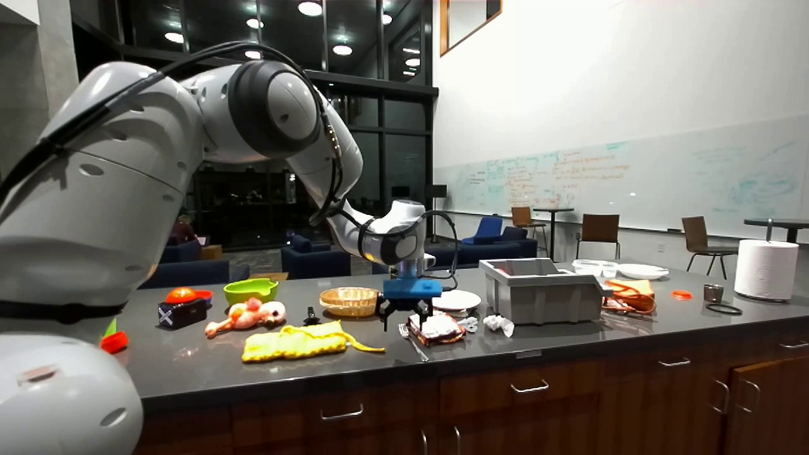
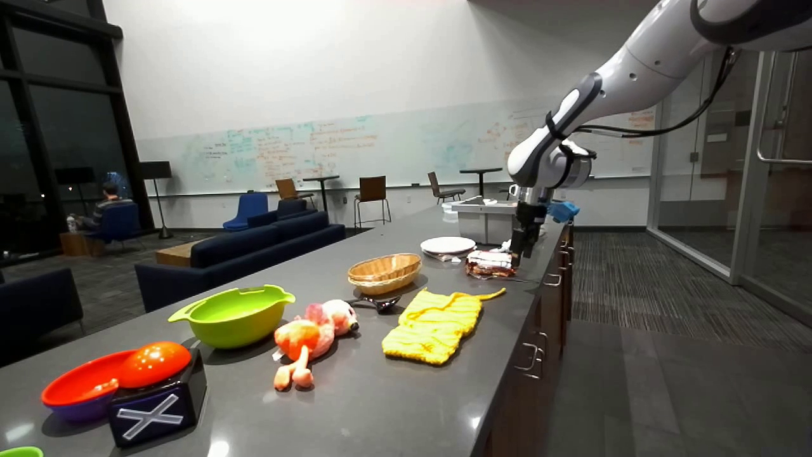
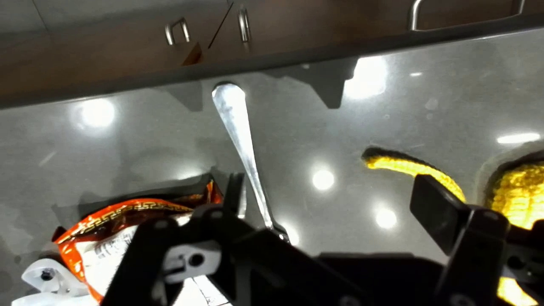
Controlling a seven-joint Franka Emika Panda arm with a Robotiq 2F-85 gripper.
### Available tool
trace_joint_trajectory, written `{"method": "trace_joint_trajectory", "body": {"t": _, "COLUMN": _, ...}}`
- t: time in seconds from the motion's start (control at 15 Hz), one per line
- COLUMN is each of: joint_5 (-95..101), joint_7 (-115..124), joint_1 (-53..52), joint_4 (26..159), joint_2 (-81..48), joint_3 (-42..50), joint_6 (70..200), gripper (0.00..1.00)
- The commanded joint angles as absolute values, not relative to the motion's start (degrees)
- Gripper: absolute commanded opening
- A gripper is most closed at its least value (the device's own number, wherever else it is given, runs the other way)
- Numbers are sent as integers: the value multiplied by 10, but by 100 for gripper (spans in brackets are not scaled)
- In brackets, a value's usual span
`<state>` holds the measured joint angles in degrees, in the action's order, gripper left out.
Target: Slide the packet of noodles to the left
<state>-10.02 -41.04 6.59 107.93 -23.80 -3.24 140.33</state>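
The packet of noodles (image 1: 440, 328) is red-brown and white and lies flat on the dark counter. It also shows in an exterior view (image 2: 490, 263) and at the lower left of the wrist view (image 3: 108, 248), partly hidden by a finger. My gripper (image 1: 404, 319) points down with its fingers spread and nothing between them. In the wrist view the gripper (image 3: 333, 204) has its left finger beside the packet's corner and above a fork. The other finger is over the yellow knit's strap. I cannot tell whether the finger touches the packet.
A silver fork (image 3: 242, 131) lies beside the packet, near the counter's front edge. A yellow knit item (image 1: 294, 343), a basket (image 2: 384, 273), a white plate (image 2: 448, 245), a grey bin (image 1: 543, 297) and crumpled white scraps (image 1: 499, 325) lie around.
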Motion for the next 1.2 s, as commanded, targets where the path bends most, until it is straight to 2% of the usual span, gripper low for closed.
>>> {"method": "trace_joint_trajectory", "body": {"t": 0.0, "joint_5": -94, "joint_7": -464, "joint_1": 88, "joint_4": 1052, "joint_2": -272, "joint_3": -50, "joint_6": 1438, "gripper": 100}}
{"method": "trace_joint_trajectory", "body": {"t": 1.13, "joint_5": -92, "joint_7": -503, "joint_1": 116, "joint_4": 873, "joint_2": -419, "joint_3": -63, "joint_6": 1333, "gripper": 100}}
